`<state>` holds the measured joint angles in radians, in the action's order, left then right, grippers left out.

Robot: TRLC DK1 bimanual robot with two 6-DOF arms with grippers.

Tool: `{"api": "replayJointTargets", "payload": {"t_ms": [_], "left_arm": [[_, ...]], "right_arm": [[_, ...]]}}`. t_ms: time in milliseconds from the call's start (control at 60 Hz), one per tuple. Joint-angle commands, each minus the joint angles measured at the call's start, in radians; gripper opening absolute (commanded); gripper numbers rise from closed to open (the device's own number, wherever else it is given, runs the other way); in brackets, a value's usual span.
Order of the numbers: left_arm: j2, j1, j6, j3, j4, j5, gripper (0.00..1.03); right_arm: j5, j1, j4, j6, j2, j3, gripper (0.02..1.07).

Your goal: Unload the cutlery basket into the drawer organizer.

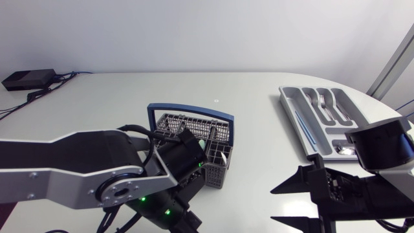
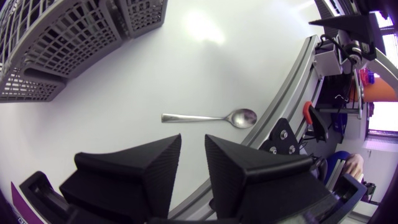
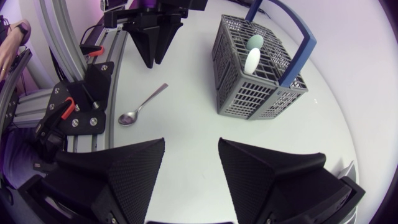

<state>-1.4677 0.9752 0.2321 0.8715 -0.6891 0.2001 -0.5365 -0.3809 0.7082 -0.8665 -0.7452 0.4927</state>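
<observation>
A metal spoon (image 2: 211,117) lies loose on the white table near its front edge, just ahead of my left gripper (image 2: 193,140), whose fingers stand a narrow gap apart with nothing between them. From the right wrist view the same spoon (image 3: 142,106) lies below the left gripper (image 3: 155,59). The grey cutlery basket (image 1: 187,126) with a blue handle holds a white and a teal handle (image 3: 252,59). My right gripper (image 3: 191,144) is open and empty at the front right (image 1: 284,205). The grey drawer organizer (image 1: 289,103) at the right holds forks and a spoon.
My left arm's bulky links (image 1: 97,168) cover the table in front of the basket. The table's metal frame rail (image 2: 292,81) runs close beside the spoon. A black box with cables (image 1: 26,79) sits at the far left corner.
</observation>
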Motion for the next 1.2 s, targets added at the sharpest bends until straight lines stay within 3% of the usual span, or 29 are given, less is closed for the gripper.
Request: {"api": "replayJointTargets", "payload": {"t_ms": [0,150,333,433,650,700,833,1000,1183], "left_arm": [[-0.029,0.007,-0.043,0.034,0.01,-0.001,0.31],[-0.065,0.026,-0.076,0.041,0.013,-0.001,0.39],[-0.089,0.063,-0.106,0.047,0.01,0.004,0.39],[-0.089,0.094,-0.109,0.049,0.01,0.009,0.49],[-0.111,0.112,-0.128,0.067,0.011,0.012,0.49],[-0.112,0.115,-0.137,0.064,0.011,0.012,0.56],[-0.135,0.106,-0.154,0.077,0.014,0.012,0.58],[-0.157,0.112,-0.174,0.072,0.026,0.012,0.71],[-0.191,0.123,-0.243,0.077,0.043,0.012,0.72]], "right_arm": [[-0.023,0.04,0.013,-0.058,-0.005,-0.028,0.66],[-0.068,0.129,0.011,-0.149,-0.075,-0.031,0.66],[-0.115,0.214,0.014,-0.246,-0.14,-0.031,0.66],[-0.129,0.218,0.014,-0.264,-0.141,-0.037,0.66],[-0.155,0.221,0.005,-0.295,-0.169,-0.042,0.66],[-0.158,0.221,0.005,-0.302,-0.178,-0.043,0.66],[-0.168,0.228,0.002,-0.318,-0.184,-0.043,0.66],[-0.186,0.229,0.002,-0.33,-0.184,-0.051,0.66],[-0.192,0.232,0.002,-0.344,-0.189,-0.052,0.66]]}}
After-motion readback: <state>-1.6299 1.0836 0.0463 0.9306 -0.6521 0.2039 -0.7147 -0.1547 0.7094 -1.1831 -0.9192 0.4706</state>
